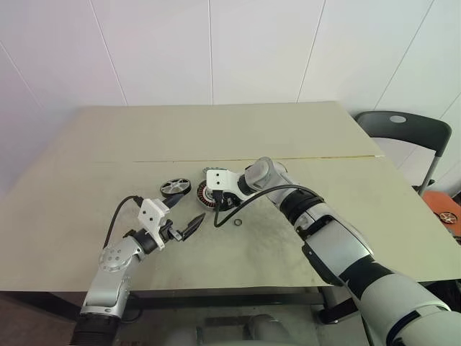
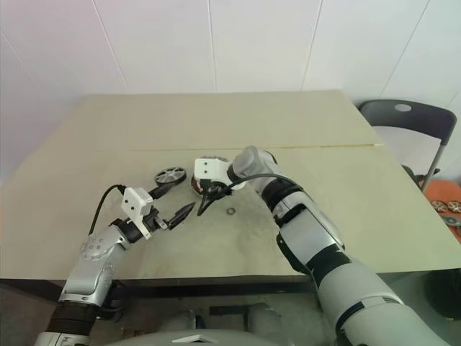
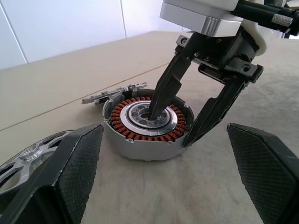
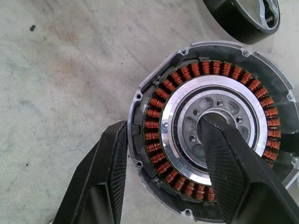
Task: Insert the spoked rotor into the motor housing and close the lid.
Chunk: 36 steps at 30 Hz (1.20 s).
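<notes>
Head views: the motor housing (image 1: 207,194) sits mid-table with the right gripper (image 1: 220,207) over it. The spoked rotor (image 1: 175,187) lies just beside the housing at its nine o'clock, not yet inserted. A small ring (image 1: 237,223) lies near the housing's four o'clock. The left gripper (image 1: 186,220) hovers at the housing's seven o'clock, jaws spread wide and empty.

Left wrist view: one right finger dips into the housing's (image 3: 145,126) silvery centre, the other runs down outside the wall; whether they pinch yet, I cannot tell. The lid (image 3: 114,94) appears to lie flat behind the housing.

Right wrist view: windings sit exposed, so inserting the rotor (image 4: 243,18) and closing both remain.
</notes>
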Each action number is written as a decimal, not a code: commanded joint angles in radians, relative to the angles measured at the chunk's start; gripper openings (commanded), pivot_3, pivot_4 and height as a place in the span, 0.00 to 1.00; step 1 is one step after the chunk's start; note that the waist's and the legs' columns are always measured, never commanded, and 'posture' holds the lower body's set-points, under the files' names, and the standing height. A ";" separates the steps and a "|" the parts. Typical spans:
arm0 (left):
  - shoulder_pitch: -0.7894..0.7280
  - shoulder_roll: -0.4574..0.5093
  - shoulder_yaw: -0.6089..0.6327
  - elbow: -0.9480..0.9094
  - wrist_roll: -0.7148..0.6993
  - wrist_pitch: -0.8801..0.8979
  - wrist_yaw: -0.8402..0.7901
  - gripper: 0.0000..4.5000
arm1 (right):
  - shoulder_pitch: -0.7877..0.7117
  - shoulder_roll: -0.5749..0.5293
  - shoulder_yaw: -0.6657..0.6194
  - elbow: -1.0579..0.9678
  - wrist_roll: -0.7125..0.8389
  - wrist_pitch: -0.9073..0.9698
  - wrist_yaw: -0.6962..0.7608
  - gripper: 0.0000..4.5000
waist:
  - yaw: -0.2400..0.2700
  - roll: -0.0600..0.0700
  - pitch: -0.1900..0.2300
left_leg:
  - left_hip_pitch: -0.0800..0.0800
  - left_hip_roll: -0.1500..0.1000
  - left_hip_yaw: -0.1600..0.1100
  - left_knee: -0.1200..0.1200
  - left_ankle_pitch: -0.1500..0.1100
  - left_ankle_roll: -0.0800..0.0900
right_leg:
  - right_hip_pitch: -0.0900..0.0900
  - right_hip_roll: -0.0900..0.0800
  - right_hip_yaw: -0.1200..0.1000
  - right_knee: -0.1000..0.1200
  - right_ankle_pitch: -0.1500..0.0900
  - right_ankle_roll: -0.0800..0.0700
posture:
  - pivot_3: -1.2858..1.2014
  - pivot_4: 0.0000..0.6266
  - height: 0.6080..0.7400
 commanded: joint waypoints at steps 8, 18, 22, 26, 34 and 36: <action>-0.012 0.020 0.028 -0.023 -0.007 -0.020 0.003 1.00 | 0.142 -0.119 0.015 -0.420 0.086 0.146 0.336 0.46 | 0.002 0.000 0.000 | -0.002 0.000 -0.001 -0.002 0.000 0.000 | -0.002 -0.001 -0.001 -0.002 0.000 0.000 | 0.52 0.00 1.00; -0.001 0.038 0.042 -0.026 -0.010 -0.019 0.006 1.00 | 0.285 -0.132 0.074 -0.627 0.079 0.284 0.315 0.46 | -0.001 -0.001 -0.001 | -0.001 0.000 -0.001 -0.002 0.000 0.000 | -0.001 -0.001 -0.002 -0.001 0.000 0.000 | 0.52 0.00 1.00; -0.002 0.039 0.041 -0.024 -0.008 -0.021 0.007 1.00 | 0.304 -0.106 0.070 -0.601 0.079 0.267 0.256 0.60 | -0.005 -0.002 -0.001 | 0.002 0.001 -0.002 -0.002 0.000 0.000 | 0.001 0.001 -0.002 0.000 0.000 0.000 | 0.52 0.00 1.00; -0.003 0.040 0.040 -0.019 -0.005 -0.023 0.008 1.00 | 0.297 -0.074 0.016 -0.599 0.129 0.313 0.222 0.87 | -0.011 -0.002 -0.001 | 0.003 0.001 -0.002 -0.001 0.000 0.000 | 0.002 0.002 -0.001 0.000 0.000 0.000 | 0.52 0.00 1.00; -0.006 0.040 0.037 -0.016 -0.005 -0.023 0.006 1.00 | 0.268 -0.091 -0.174 -0.623 0.330 0.423 0.231 0.93 | 0.002 -0.001 0.000 | -0.001 0.001 -0.002 -0.001 0.000 0.000 | -0.001 0.002 -0.001 -0.002 0.000 0.000 | 0.52 0.00 1.00; -0.004 0.041 0.038 -0.016 -0.006 -0.024 0.004 1.00 | 0.274 -0.123 -0.231 -0.641 0.386 0.437 0.242 0.93 | 0.004 -0.001 0.000 | -0.002 0.000 -0.002 -0.001 0.000 0.000 | -0.001 0.000 -0.002 -0.003 0.000 0.000 | 0.52 0.00 1.00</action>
